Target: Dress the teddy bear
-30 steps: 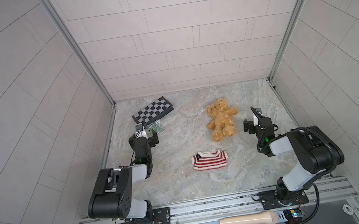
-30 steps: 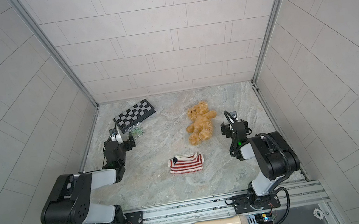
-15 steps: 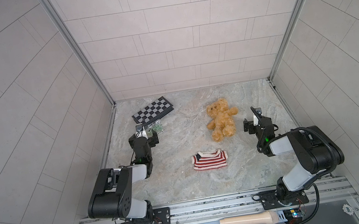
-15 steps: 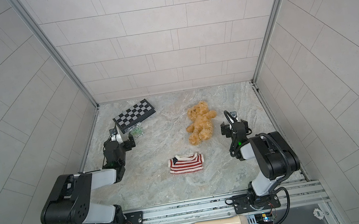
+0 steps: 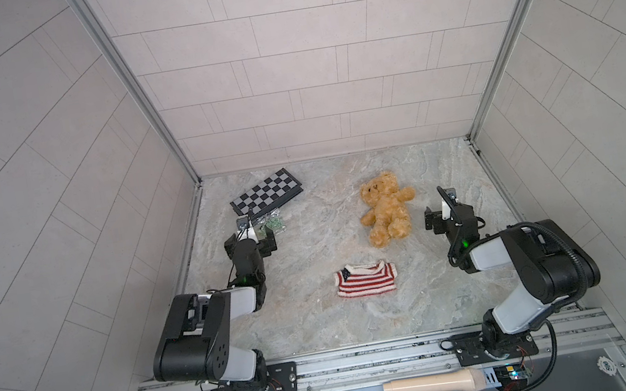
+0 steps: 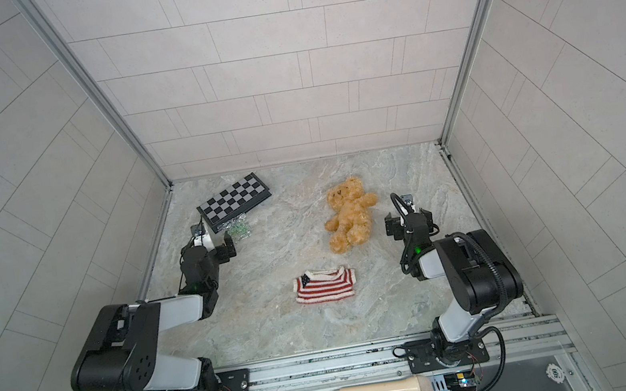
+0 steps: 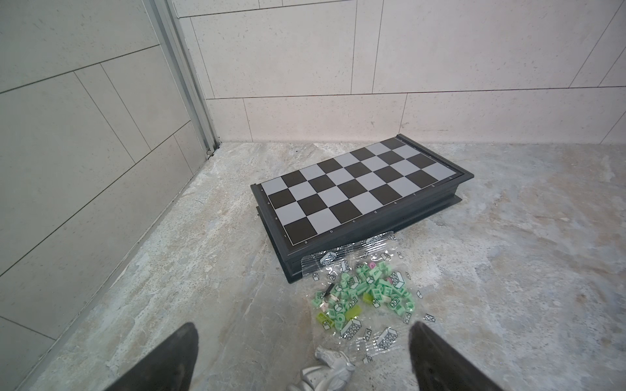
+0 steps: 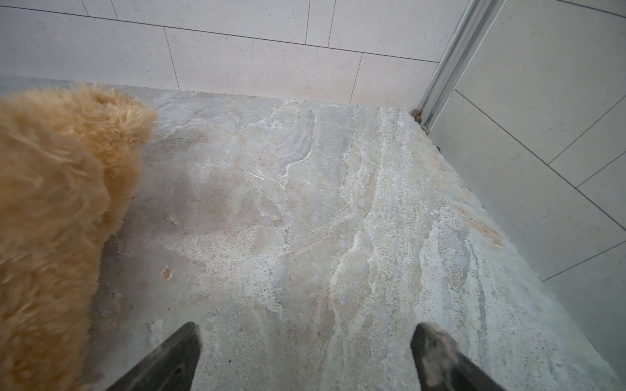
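Both arms sit folded low over the marble worktop point(image 5: 326, 211), elbows drawn back toward the front rail and forearms reaching toward the back wall. The left arm point(image 5: 204, 326) keeps to the left edge. The left fingers point(image 7: 169, 359) are spread wide with nothing between them, and they point at a clear bag of small green bricks point(image 7: 362, 298) that lies up against the near side of a folded chessboard point(image 5: 266, 191). The right arm point(image 5: 540, 267) mirrors it on the right side, wrist level and close to the surface. The right fingers point(image 8: 169, 359) are spread just as wide over bare stone. The teddy bear point(image 5: 385, 213) lies face up, right of centre, with its head toward the back wall. It is just beside the right fingers but apart from them, and in the right wrist view its fur fills one edge without coming between them. A red-and-white striped sweater point(image 5: 365, 280) lies flat nearer the front, between the two arms and apart from the bear.
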Controlling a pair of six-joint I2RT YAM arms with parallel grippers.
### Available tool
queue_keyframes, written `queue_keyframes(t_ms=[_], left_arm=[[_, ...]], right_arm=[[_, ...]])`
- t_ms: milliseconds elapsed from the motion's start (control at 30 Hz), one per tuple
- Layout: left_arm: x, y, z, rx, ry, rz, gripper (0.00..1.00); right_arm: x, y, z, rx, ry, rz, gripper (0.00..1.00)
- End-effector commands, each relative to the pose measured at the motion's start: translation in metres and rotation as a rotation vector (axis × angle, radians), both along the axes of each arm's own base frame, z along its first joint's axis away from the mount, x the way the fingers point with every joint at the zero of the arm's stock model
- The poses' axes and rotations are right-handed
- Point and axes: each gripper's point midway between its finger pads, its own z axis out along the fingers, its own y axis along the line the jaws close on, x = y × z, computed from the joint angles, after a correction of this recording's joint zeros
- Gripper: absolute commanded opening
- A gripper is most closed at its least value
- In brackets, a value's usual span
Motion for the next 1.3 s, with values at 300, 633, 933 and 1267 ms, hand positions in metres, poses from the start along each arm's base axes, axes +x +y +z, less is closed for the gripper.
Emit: queue_keyframes(t_ms=[300, 633, 933, 1267], left_arm=[[0.004, -0.001, 0.007, 0.005, -0.019, -0.003, 1.00], [0.005, -0.001, 0.006, 0.006, -0.017, -0.003, 1.00], [0.005, -0.008, 0.012, 0.007, -0.018, -0.048, 1.00], [-0.004, -0.011, 0.024, -0.036, 0.075, -0.047, 1.00]], right_arm=[[0.003, -0.001, 0.005, -0.016, -0.010, -0.002, 1.00], [0.003, -0.001, 0.005, -0.015, -0.010, -0.003, 1.00], [0.002, -0.002, 0.008, -0.018, -0.017, -0.010, 1.00], [-0.011, -0.006, 0.040, -0.007, -0.017, -0.035, 1.00]])
